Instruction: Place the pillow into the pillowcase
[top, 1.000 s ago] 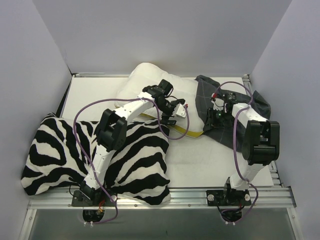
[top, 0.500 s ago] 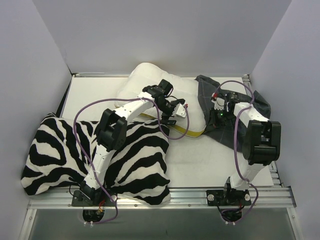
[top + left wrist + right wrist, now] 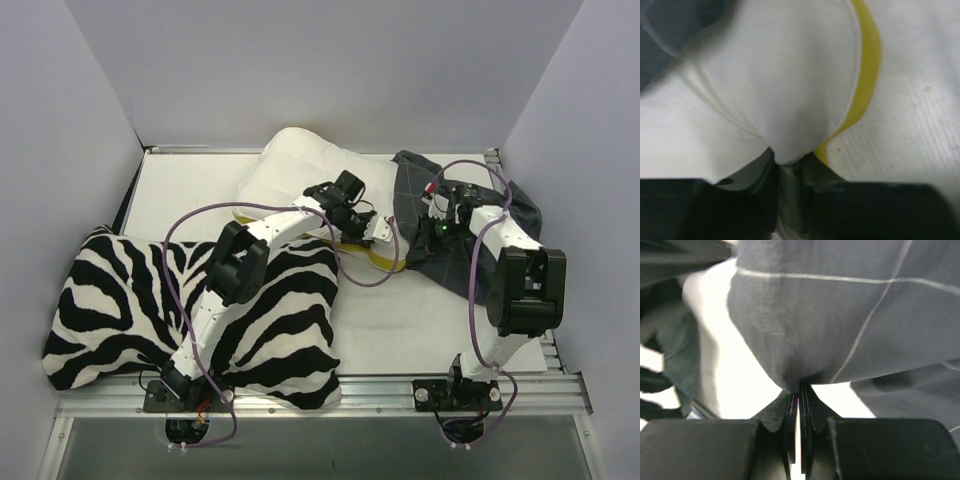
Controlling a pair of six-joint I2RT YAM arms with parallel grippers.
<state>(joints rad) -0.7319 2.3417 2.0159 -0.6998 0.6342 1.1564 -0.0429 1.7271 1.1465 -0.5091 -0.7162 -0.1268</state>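
Observation:
The white pillow (image 3: pixel 300 170) lies at the back middle of the table, its yellow side edge (image 3: pixel 388 263) facing the front. My left gripper (image 3: pixel 384 234) is at its front right corner; in the left wrist view the gripper (image 3: pixel 790 159) is shut on a pinch of the pillow (image 3: pixel 790 75) beside the yellow edge (image 3: pixel 867 75). The dark grey checked pillowcase (image 3: pixel 512 212) lies crumpled to the right of the pillow. My right gripper (image 3: pixel 437 222) is shut on a fold of it; in the right wrist view the pillowcase (image 3: pixel 840 315) bunches into the gripper (image 3: pixel 799 390).
A large zebra-striped cushion (image 3: pixel 120 300) covers the front left of the table, under the left arm. White walls enclose the left, back and right sides. A metal rail (image 3: pixel 380 385) runs along the near edge.
My left gripper moved right along the pillow to its front right corner and closed on it. My right gripper closed fully on the pillowcase and barely moved.

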